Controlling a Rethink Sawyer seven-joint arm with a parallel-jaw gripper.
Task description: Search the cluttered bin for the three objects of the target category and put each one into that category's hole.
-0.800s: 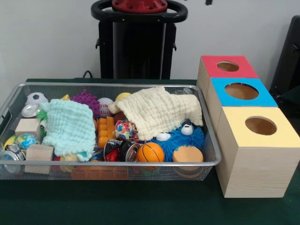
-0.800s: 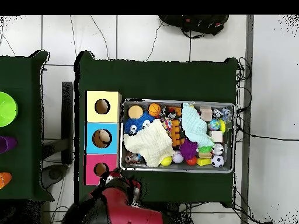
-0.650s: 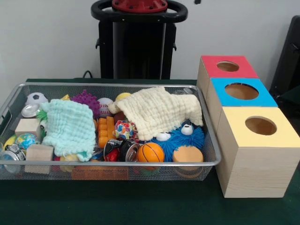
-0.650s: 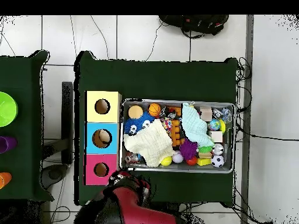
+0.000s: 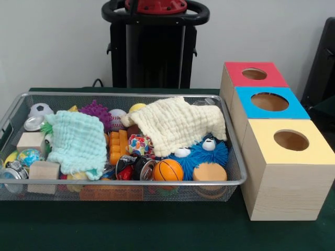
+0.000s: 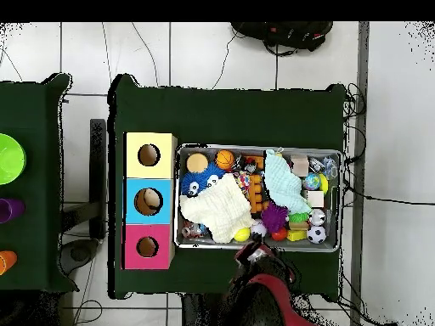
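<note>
Gripper sits at the bin's edge by the robot in overhead view, just over the rim near the cream cloth; can't tell if it's wide or narrow. Bin is packed w/ toys: basketball, blue fuzzy toy, green cloth, purple spiky ball. Red, blue & yellow hole boxes stand beside it.

The cream cloth and mint cloth hide toys beneath them in the bin.
</note>
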